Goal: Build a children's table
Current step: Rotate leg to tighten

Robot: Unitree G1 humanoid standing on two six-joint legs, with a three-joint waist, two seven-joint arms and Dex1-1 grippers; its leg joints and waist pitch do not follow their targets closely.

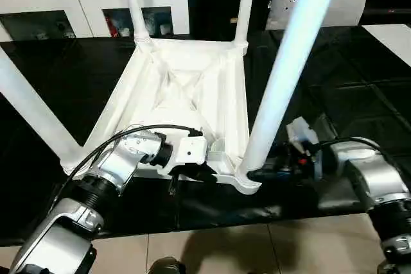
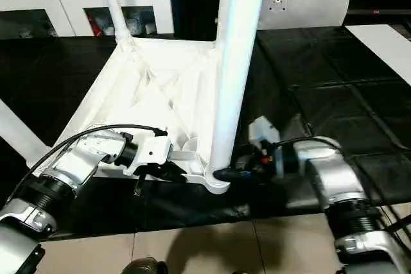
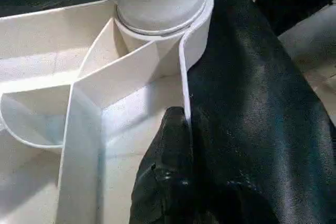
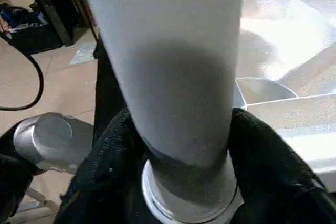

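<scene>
**A:** Where is the children's table (image 1: 186, 88), and how does it lie?

**B:** It lies upside down on a black worktop (image 1: 334, 75), ribbed underside facing up. White tubular legs rise from its four corner sockets. The near right leg (image 1: 289, 62) stands closest to the head camera and leans slightly to the right. The near left leg (image 1: 29, 107) slants out to the left. Two far legs (image 1: 133, 1) stand at the back corners.

**A:** What is the left end effector (image 1: 186, 172) doing?

**B:** It sits at the table's near edge, between the two near corners. Its black fingers (image 3: 168, 182) are pinched shut on the thin upright rim of the tabletop, one finger inside the rim and the rest against the black worktop side.

**A:** And the right end effector (image 2: 225, 174)?

**B:** It reaches in from the right to the foot of the near right leg, just above the corner socket (image 1: 247, 181). In the right wrist view its two black fingers (image 4: 262, 156) stand on either side of the leg, with the tube between them. They are partly open around it, and I cannot tell whether they press on it.

**A:** What lies around the table?

**B:** Behind the worktop stands a white cabinet (image 1: 90, 4) with dark glass compartments. A white padded piece (image 1: 321, 1) leans at the far right. Beige floor tiles (image 1: 225, 248) show below the worktop's near edge.
</scene>
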